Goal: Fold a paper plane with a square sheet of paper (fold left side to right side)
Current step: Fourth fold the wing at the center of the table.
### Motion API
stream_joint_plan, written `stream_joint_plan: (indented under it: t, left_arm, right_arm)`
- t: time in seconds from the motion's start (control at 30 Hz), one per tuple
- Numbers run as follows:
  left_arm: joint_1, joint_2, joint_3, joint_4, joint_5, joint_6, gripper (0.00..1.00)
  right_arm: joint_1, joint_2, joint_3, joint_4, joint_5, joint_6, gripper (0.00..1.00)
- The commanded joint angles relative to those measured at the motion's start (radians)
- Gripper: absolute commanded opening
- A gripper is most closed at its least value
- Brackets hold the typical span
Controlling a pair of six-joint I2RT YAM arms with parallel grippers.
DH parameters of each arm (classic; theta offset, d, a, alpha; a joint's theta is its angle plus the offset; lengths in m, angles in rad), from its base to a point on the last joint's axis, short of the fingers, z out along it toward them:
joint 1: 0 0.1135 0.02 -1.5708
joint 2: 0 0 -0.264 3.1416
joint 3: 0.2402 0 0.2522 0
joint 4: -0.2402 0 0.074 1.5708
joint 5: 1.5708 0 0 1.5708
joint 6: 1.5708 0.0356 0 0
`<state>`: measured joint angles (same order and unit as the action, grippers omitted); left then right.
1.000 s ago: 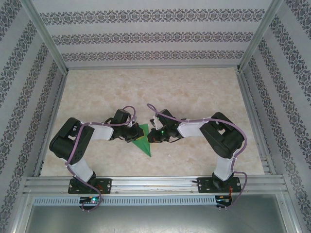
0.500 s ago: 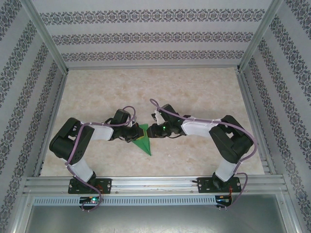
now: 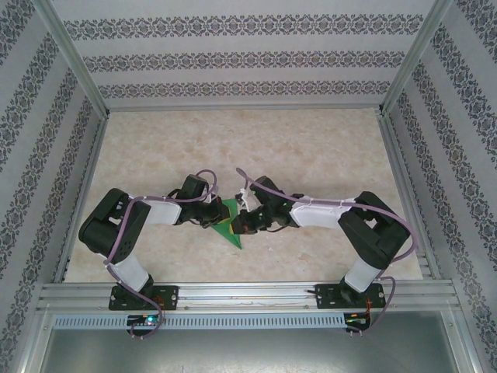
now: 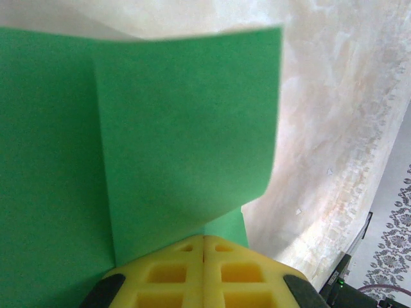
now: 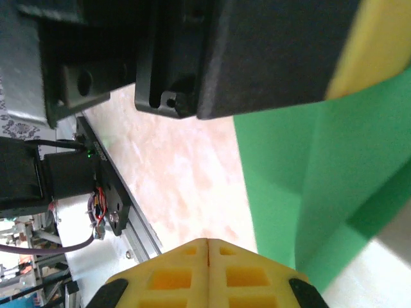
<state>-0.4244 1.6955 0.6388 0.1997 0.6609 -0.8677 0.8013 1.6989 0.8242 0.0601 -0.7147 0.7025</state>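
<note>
The square sheet of paper [image 3: 233, 236] lies between the two arms as a creased bright-green pointed shape, its tip toward the near rail. My left gripper [image 3: 212, 219] is shut and its yellow tips rest against the paper's left side. In the left wrist view a green flap [image 4: 183, 128] stands up just beyond the left gripper [image 4: 204, 239]. My right gripper [image 3: 238, 224] is shut at the paper's right edge. The right wrist view has the right gripper [image 5: 207, 242] over bare table beside the green sheet [image 5: 334, 186], holding nothing. The left gripper's black housing [image 5: 257, 51] hangs just above.
The marble-patterned tabletop [image 3: 311, 155] is walled by patterned panels at the back and both sides. An aluminium rail [image 3: 248, 294] carrying both arm bases runs along the near edge. It appears in the right wrist view as the rail [image 5: 119, 199], close behind the right fingers.
The right gripper opened briefly and shut again, and has moved left and nearer, onto the paper's right edge. The left arm and the paper have stayed put.
</note>
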Motion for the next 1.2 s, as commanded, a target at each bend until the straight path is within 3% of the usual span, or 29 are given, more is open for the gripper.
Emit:
stream_joint_plan:
  t: [0.0,1.17]
  left_arm:
    - [-0.009,0.02,-0.029,-0.07,-0.083,0.031,0.06]
    - [-0.009,0.023,-0.021,-0.092,-0.093,0.039,0.06]
  right_arm:
    - [0.01,0.033,-0.019,0.051,-0.026,0.035,0.0]
    - [0.038,0.065,-0.101,0.011,0.036,0.028,0.0]
